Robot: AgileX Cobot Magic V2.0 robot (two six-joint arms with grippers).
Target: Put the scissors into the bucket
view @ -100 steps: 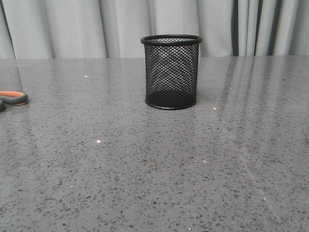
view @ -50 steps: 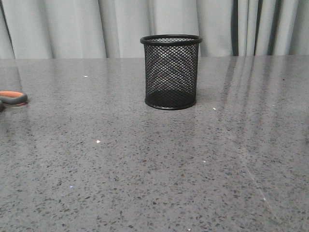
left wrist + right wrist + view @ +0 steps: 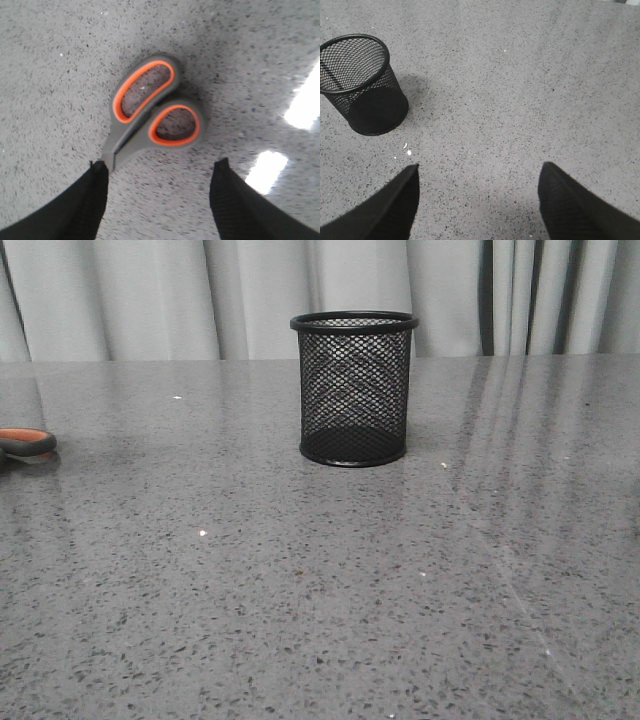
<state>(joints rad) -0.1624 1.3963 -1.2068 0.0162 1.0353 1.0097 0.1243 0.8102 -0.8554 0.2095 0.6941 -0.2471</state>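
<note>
The scissors (image 3: 150, 112) lie flat on the grey table, grey handle loops lined in orange; their blades are hidden behind one finger in the left wrist view. One loop shows at the far left edge of the front view (image 3: 25, 442). My left gripper (image 3: 160, 167) is open above the table, the handles just beyond its fingertips, nothing between the jaws. The bucket (image 3: 354, 388), a black wire-mesh cup, stands upright and empty at the table's middle, also in the right wrist view (image 3: 362, 82). My right gripper (image 3: 479, 169) is open and empty over bare table, apart from the bucket.
The speckled grey table (image 3: 320, 580) stretches wide in front of the bucket. Grey curtains (image 3: 150, 295) hang behind the table's far edge. Bright light reflections (image 3: 302, 107) lie on the table near the scissors.
In the front view the scissors' handle loop is still at the far left edge. The bucket has not moved.
</note>
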